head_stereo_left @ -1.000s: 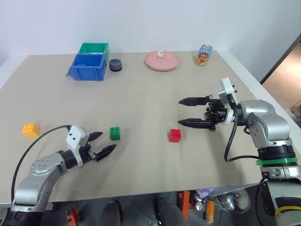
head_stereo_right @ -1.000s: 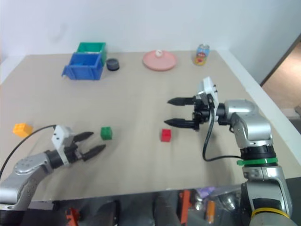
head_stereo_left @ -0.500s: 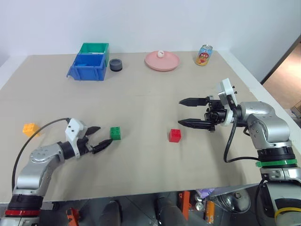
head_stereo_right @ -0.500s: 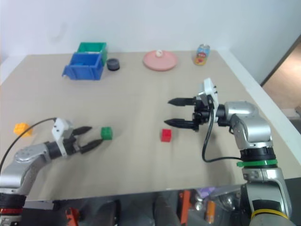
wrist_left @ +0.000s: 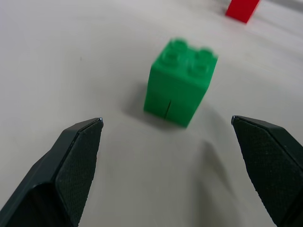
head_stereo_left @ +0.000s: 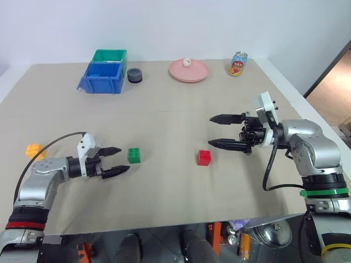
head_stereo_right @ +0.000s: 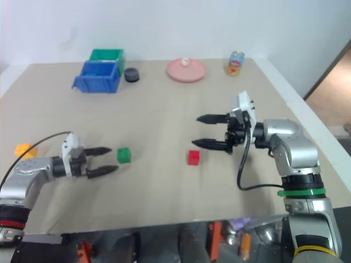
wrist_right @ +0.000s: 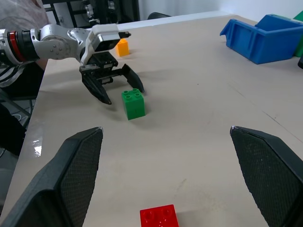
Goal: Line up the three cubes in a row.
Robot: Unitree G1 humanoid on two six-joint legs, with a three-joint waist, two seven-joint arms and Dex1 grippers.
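The left gripper (head_stereo_left: 113,161) hangs low over the worktop (head_stereo_left: 175,104), its fingers (wrist_left: 78,156) spread wide and aimed at the green cube (head_stereo_left: 134,155), which stands just beyond the fingertips without touching them. The red cube (head_stereo_left: 204,158) sits on the worktop near the middle, well apart from the green one. The yellow-orange cube (head_stereo_left: 33,149) lies far off at the robot's left, behind the left arm. The right gripper (head_stereo_left: 222,131) hovers above and just beyond the red cube, pointing toward the robot's left, its fingers (wrist_right: 80,163) apart and empty. At the far edge stand a blue bin (head_stereo_left: 102,77) with a green bin (head_stereo_left: 109,55) behind it, a dark round object (head_stereo_left: 134,75), a pink plate (head_stereo_left: 188,70) and a can (head_stereo_left: 238,64).
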